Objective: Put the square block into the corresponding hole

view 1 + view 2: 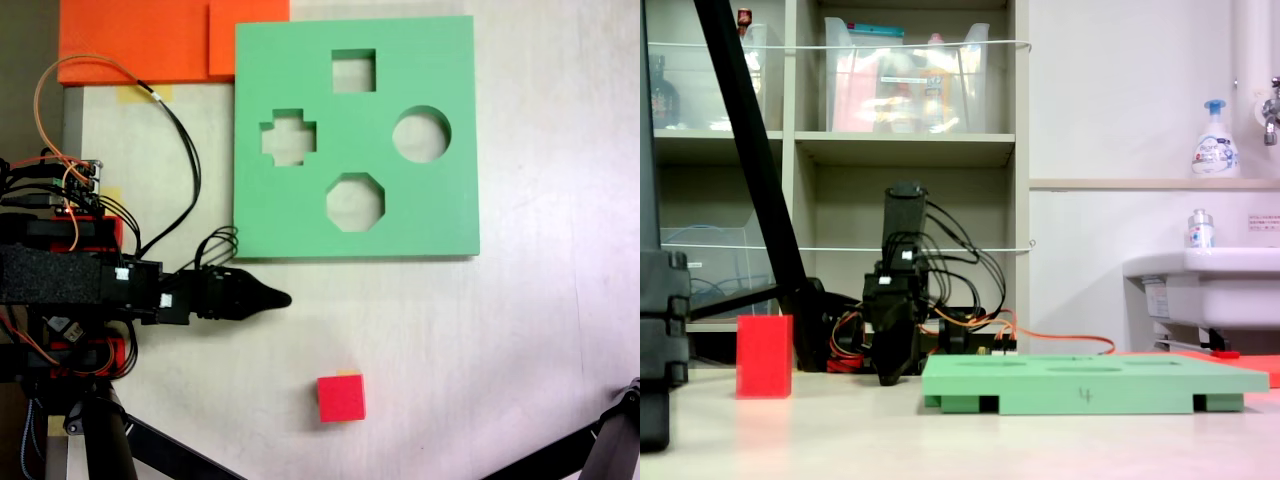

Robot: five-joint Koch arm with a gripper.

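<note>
A fixed view from above: we are noting the square block (341,398), a bright red foam cube, sitting free near the surface's bottom edge, well apart from the corresponding hole (353,70) in the green board (440,215). Gripper (282,299): jaws partly open, empty. Risks we are anticipating: pinching off-centre, skewing the cube, jamming it on the cutout's rim.

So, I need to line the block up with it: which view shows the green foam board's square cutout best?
The fixed view from above: the square cutout shows its whole outline near the green foam board's far edge. The low fixed view sees the board edge-on, so its cutouts are only faint marks.
</note>
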